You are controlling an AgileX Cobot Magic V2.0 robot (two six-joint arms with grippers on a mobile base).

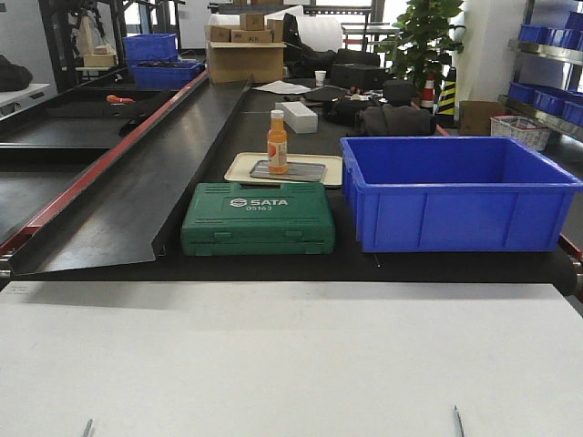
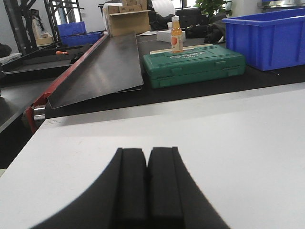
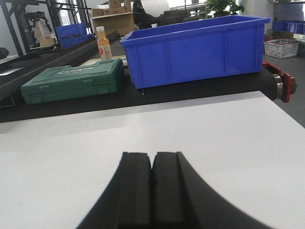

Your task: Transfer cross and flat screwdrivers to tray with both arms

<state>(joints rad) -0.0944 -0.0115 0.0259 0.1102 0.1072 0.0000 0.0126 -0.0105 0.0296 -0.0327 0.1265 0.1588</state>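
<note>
Where the black belt (image 1: 364,264) crosses the middle of the front view, the grey tray (image 1: 310,170) is seen at centre frame. It is laid inside a cream tray (image 1: 239,168), and an orange bottle (image 1: 277,142) is stood upright on its left part. Just below both trays in the frame, a green case (image 1: 258,219) is laid flat. A blue bin (image 1: 455,196) is set at centre right, close beside the case. A long dark ramp (image 1: 155,173) is stretched from lower left toward upper centre. The lower frame is filled by a white table (image 1: 291,355). At its bottom edge one thin grey tip (image 1: 87,428) is shown at lower left and another (image 1: 457,421) at lower right, too small for it to be told what they are.

In the left wrist view the left gripper (image 2: 147,155) is seen at bottom centre, over the table, its jaws pressed together with nothing between them. In the right wrist view the right gripper (image 3: 152,160) is likewise seen at bottom centre, its jaws also pressed together on nothing.
</note>
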